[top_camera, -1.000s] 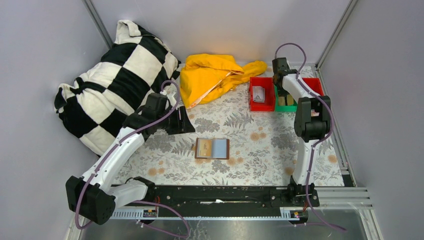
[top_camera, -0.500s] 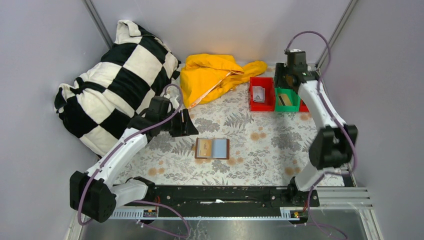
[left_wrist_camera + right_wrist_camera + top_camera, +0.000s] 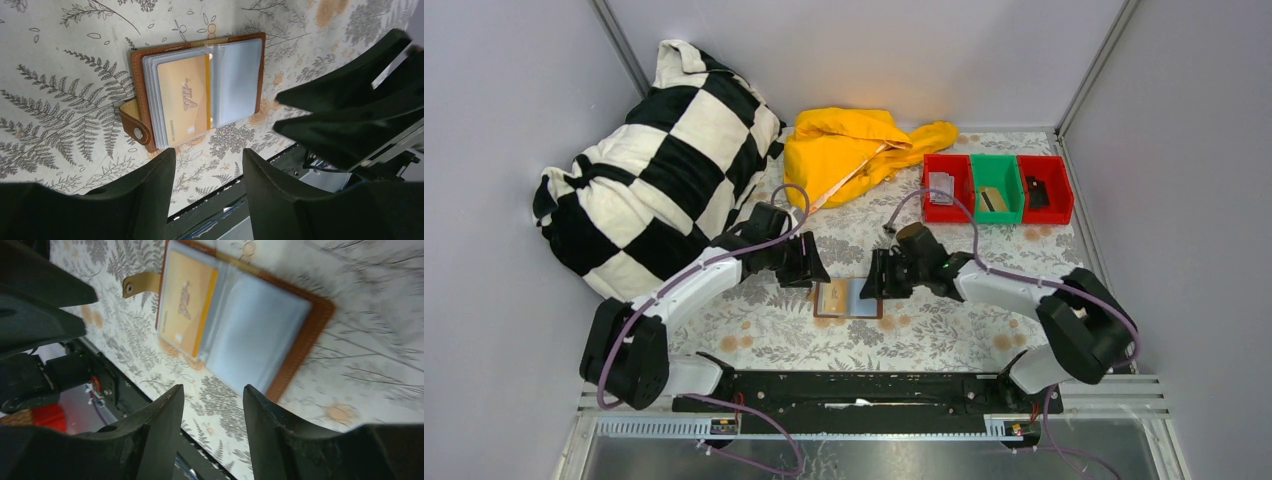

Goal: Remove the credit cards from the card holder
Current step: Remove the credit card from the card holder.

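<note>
Left gripper (image 3: pixel 209 160) and right gripper (image 3: pixel 212 392) are hovering wide, empty, flanking the open card holder (image 3: pixel 850 299) mid-frame; gold VIP card (image 3: pixel 184 97) is sitting inside, tan card (image 3: pixel 992 199) lying in green bin (image 3: pixel 995 160)

Top external: high, behind the arm bases, looking down and forward over the whole flowered table (image 3: pixel 944 330), with both arms and the back walls in frame; widest and farthest view. Left wrist: close, looks down past the fingers of the left gripper (image 3: pixel 207 155) at the card holder (image 3: pixel 200 95); the right gripper (image 3: pixel 340 110) cuts in at right. Right wrist: close, tilted, partly blurred, looks from the opposite side, left gripper at upper left. All three views share the card holder and the table patch around it.
</note>
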